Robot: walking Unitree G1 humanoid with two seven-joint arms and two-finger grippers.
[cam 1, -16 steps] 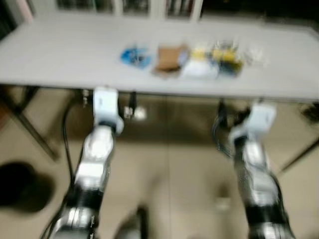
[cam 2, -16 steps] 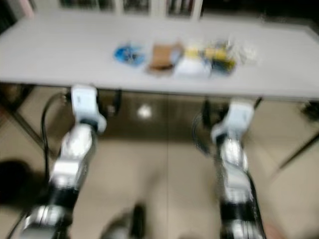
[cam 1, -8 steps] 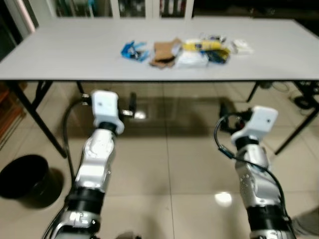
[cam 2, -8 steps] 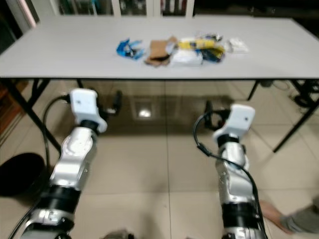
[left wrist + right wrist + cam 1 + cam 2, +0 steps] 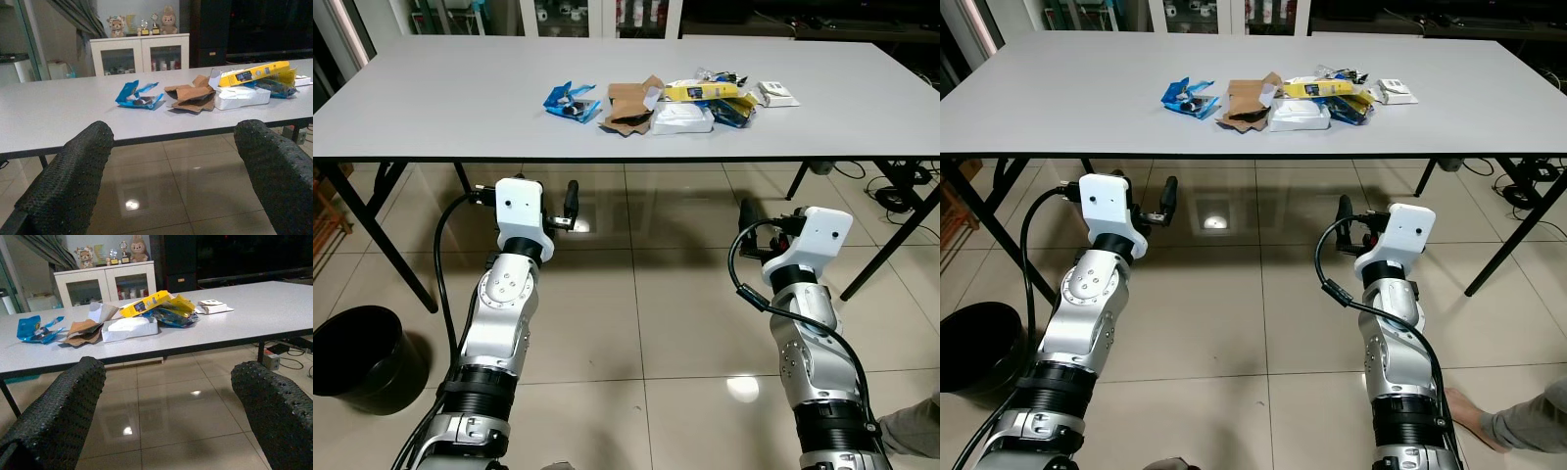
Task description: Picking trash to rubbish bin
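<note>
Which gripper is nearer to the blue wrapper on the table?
Left. The left gripper sits in front of the table edge almost in line with the blue wrapper; the right gripper is well off to its right.

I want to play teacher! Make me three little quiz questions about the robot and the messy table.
1. True or false: the black rubbish bin stands on the floor on the robot's left side.
2. Which piece of trash on the white table lies farthest to the robot's left? A) the yellow box B) the blue wrapper C) the torn brown cardboard
3. Fill in: the left end effector and the right end effector both have their fingers ____.

Key: 1 true; 2 B; 3 open, held in front of the table's edge with nothing in them.
</note>
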